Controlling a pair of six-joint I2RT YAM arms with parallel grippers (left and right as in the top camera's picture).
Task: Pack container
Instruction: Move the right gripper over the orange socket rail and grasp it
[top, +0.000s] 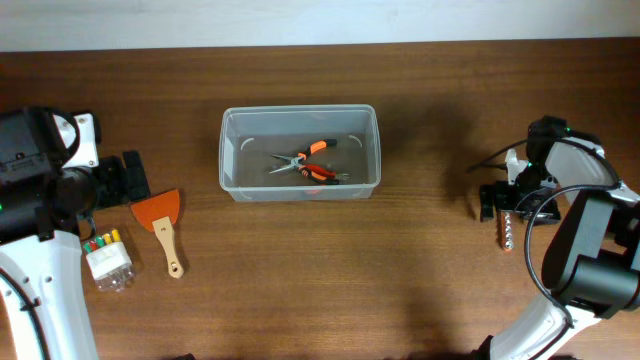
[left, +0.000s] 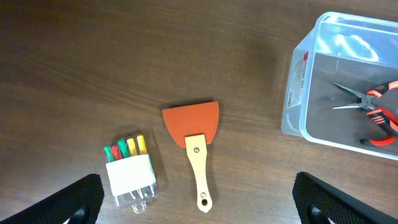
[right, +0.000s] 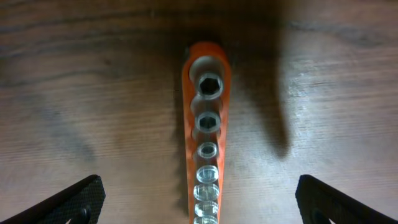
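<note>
The container (top: 228, 150) is a clear tub at the table's middle back, and orange-handled pliers (top: 305, 165) lie in it. It also shows in the left wrist view (left: 298, 74) with the pliers (left: 373, 112). An orange scraper with a wooden handle (top: 160, 225) (left: 193, 134) lies left of it. My left gripper (top: 128, 178) (left: 196, 199) is open and empty above the scraper. My right gripper (top: 505, 200) (right: 199, 199) is open, straddling an orange socket rail (top: 507, 235) (right: 207, 143) without gripping it.
A small clear case with coloured bits (top: 108, 258) (left: 129, 168) lies left of the scraper's handle. The wooden table (top: 320, 290) runs to a white wall at the back.
</note>
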